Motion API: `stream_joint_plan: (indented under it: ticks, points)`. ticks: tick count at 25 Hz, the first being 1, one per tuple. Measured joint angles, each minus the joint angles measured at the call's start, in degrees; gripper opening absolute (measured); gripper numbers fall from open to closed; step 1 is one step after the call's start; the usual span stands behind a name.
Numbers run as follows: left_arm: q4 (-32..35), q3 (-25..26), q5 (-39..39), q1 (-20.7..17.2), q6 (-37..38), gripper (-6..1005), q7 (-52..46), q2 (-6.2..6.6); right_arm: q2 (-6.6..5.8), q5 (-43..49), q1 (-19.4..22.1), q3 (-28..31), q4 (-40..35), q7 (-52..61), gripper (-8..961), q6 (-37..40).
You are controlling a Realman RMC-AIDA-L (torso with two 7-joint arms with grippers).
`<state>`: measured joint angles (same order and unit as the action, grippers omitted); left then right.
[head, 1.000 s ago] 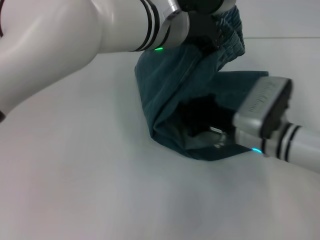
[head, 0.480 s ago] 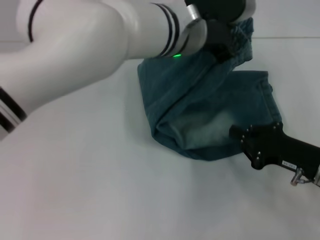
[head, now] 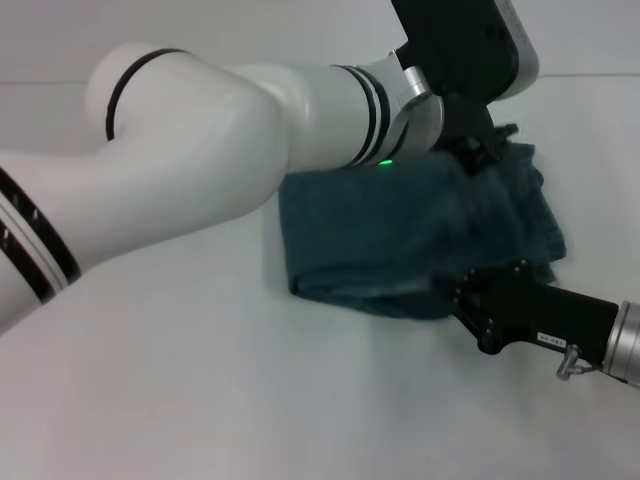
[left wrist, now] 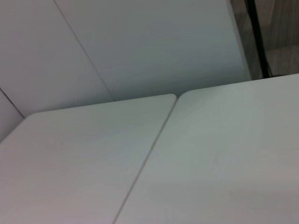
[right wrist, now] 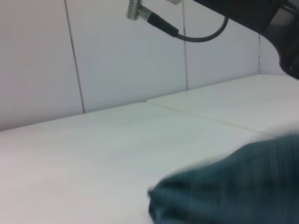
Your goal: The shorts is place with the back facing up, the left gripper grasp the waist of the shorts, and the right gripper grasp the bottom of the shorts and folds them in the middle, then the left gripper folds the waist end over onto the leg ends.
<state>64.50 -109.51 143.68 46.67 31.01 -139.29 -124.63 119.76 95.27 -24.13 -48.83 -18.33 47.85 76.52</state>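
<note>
The teal shorts [head: 400,225] lie folded in a flat bundle on the white table [head: 200,400], right of centre in the head view. My left gripper [head: 486,148] reaches across from the left and is above the bundle's far right end, starting to open there. My right gripper [head: 455,297] is low at the front right, its black tip touching the near edge of the shorts. The right wrist view shows a teal corner of the shorts [right wrist: 233,186] close by. The left wrist view shows only table, wall, and a bit of brown floor with a black pole.
My bulky white left arm [head: 230,150] spans the upper left of the head view and hides the table behind it. A seam [left wrist: 149,154] runs between two tabletops. White wall panels [right wrist: 117,51] stand behind the table.
The left gripper has carried the raised waist end to the right and down, so the shorts now lie flat and folded over. The right gripper has pulled out of the fold to the front edge.
</note>
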Motion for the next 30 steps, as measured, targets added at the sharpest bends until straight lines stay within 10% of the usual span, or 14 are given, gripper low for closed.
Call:
stream_joint_plan:
  ticks: [8,18,30]
  points:
    - [3.9,1.5,-0.2,-4.1,3.9,518,0.4,0.01,-0.26,0.0,-0.3,-0.1,-0.7,0.8,8,0.1]
    - [16.2,8.0,-15.6,-26.4,8.9,756,20.7,0.04,-0.33,0.0,1.9,-0.8,-5.3,3.8,10,5.5]
    - [-10.1,47.1,-45.3,-29.9,44.0,936,62.2,0.82,0.46,-0.4,2.6,-0.7,-1.1,2.8,75,10.6]
